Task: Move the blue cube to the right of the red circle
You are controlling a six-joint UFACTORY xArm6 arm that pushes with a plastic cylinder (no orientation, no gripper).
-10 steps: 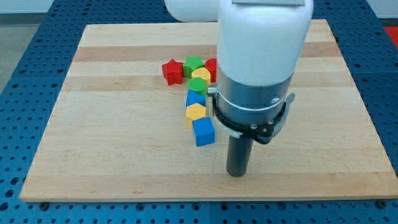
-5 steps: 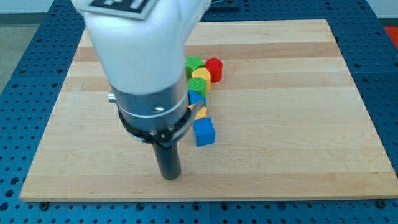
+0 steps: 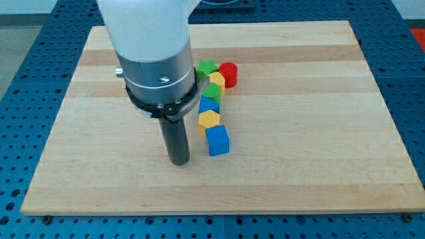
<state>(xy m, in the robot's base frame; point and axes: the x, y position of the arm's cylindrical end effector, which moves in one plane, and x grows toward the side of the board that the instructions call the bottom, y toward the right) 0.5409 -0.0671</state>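
Rod hangs w/ my tip (image 3: 178,161) on the board (image 3: 319,172), free of every block, just to the view's left of the blue cube (image 3: 217,141) w/ a small gap between. No jaws on this rig, so nothing to open or close; it's a bare rod, touching nothing but wood.

Blue cube sits at the bottom end of a short column of blocks: yellow hexagon (image 3: 209,120) touching it above, then a second blue block (image 3: 209,105), a green round block (image 3: 211,92), a yellow one (image 3: 217,79) and a green star (image 3: 206,68). Red circle (image 3: 228,74) is at the top of the cluster, on its right side. Arm body hides whatever lies left of the green star.

Judgement: cube has to travel up & right, ending beside the red circle on the view's right. Best approach prob. a push from the cube's left face first, sliding it rightward clear of the hexagon, then get under it & push toward the view's top. Keep contact centred on the face, else the cube spins off. Going straight up risks shoving the whole column into the red circle.
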